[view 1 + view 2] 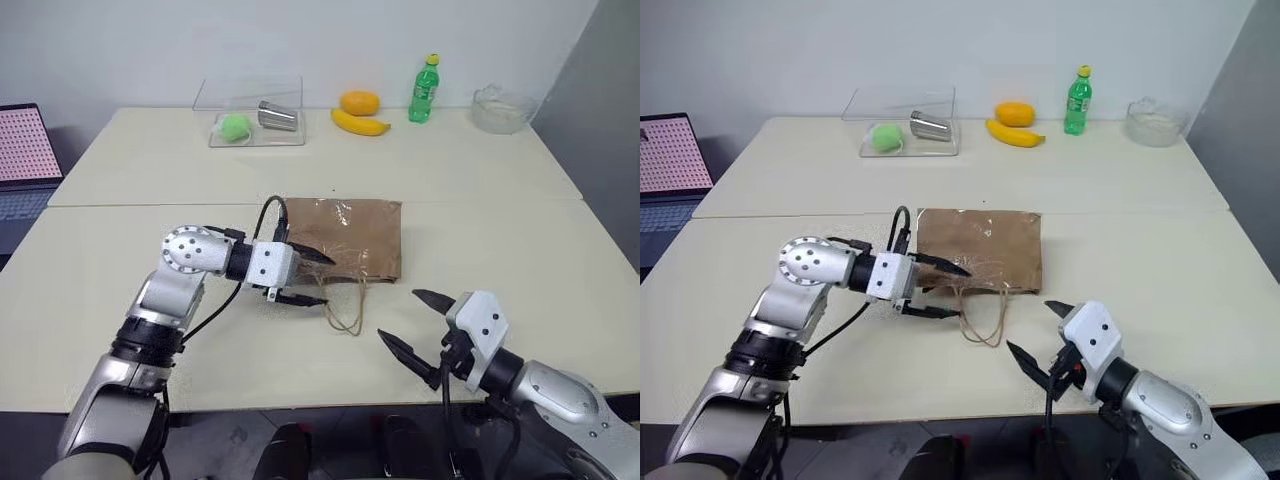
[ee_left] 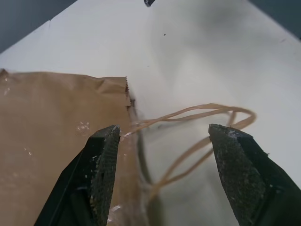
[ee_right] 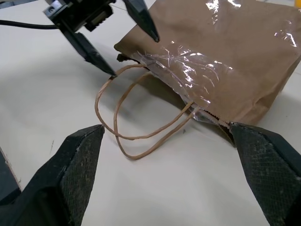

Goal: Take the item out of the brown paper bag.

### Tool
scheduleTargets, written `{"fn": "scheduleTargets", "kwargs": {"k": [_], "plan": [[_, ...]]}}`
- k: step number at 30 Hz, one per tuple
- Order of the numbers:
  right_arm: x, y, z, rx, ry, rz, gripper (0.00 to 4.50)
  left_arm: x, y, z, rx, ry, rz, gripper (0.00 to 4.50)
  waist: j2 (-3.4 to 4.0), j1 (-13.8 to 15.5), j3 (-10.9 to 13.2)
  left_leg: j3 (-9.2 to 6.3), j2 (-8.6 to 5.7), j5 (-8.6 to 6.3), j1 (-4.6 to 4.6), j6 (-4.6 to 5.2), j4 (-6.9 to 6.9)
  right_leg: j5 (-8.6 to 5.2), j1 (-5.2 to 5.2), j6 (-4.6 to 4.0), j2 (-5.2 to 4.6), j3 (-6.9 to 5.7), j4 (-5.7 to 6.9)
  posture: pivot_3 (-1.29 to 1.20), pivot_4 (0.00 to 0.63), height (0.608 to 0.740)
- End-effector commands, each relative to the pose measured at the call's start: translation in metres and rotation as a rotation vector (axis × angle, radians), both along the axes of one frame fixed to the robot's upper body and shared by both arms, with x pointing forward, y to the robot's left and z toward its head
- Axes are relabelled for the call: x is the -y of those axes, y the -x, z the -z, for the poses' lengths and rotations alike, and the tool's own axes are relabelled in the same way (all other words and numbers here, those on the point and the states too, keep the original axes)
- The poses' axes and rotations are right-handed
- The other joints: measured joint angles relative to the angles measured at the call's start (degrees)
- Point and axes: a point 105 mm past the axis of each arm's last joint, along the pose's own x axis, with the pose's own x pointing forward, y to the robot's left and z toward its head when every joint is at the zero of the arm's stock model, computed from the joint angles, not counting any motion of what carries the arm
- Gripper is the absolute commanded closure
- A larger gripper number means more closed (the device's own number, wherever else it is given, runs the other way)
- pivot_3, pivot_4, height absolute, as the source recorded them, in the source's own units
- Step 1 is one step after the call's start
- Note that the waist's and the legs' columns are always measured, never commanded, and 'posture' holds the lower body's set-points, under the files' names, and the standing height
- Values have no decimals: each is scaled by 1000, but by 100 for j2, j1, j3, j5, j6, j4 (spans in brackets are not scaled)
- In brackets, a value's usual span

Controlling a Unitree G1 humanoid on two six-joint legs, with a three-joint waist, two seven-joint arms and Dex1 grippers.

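The brown paper bag (image 1: 345,235) lies flat in the middle of the table, its mouth toward me and partly lined with shiny clear film (image 3: 188,66). Its thin handles (image 1: 345,315) loop out over the table on the near side. My left gripper (image 1: 328,280) is open at the bag's near left corner, one finger over the paper and the other just off its edge beside the handles (image 2: 202,115), gripping nothing. My right gripper (image 1: 398,315) stands open and empty close to the table's front edge, pointing toward the bag's mouth. The item is hidden.
Along the far side stand a clear tray (image 1: 250,125) holding a green ball and a metal cup, an orange (image 1: 359,102), a banana (image 1: 360,123), a green soda bottle (image 1: 424,90) and a clear bowl (image 1: 503,110). A laptop (image 1: 25,150) sits at the left.
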Motion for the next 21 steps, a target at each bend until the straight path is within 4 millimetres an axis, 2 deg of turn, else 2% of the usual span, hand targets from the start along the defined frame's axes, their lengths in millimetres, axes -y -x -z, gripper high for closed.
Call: {"fn": "scheduleTargets", "kwargs": {"k": [1,4,8,10,14,21], "plan": [[-11,12,-21,87,-29,-55,0,3,-4,0,57,-6,28,1327,0,-11,0,0,0,0,3,0,0,0,2,0,0,0,1,0,150,740],[-9,13,-21,86,-27,-52,0,2,-5,0,54,0,35,1327,0,-11,0,-2,-1,0,4,0,0,0,5,0,0,0,0,0,150,740],[-5,15,-21,80,-28,-39,0,-7,-8,-17,8,97,-7,1327,0,-5,0,-6,-1,0,3,1,1,0,8,0,0,-4,-1,0,150,740],[-4,15,-20,77,-27,-36,0,-13,-3,-19,-13,110,0,1327,-1,-20,0,-6,-1,0,4,1,1,0,9,0,0,-4,-1,0,150,740],[-5,16,-19,66,-23,-41,0,-22,4,-4,-12,36,34,1327,0,-52,0,-5,1,-1,16,1,-4,0,16,0,1,-3,0,0,150,740],[-5,16,-18,58,-7,-48,0,-9,1,11,51,27,59,1327,-2,-25,1,-5,-1,-5,46,8,-5,-2,50,1,0,-3,-11,0,150,740]]}}
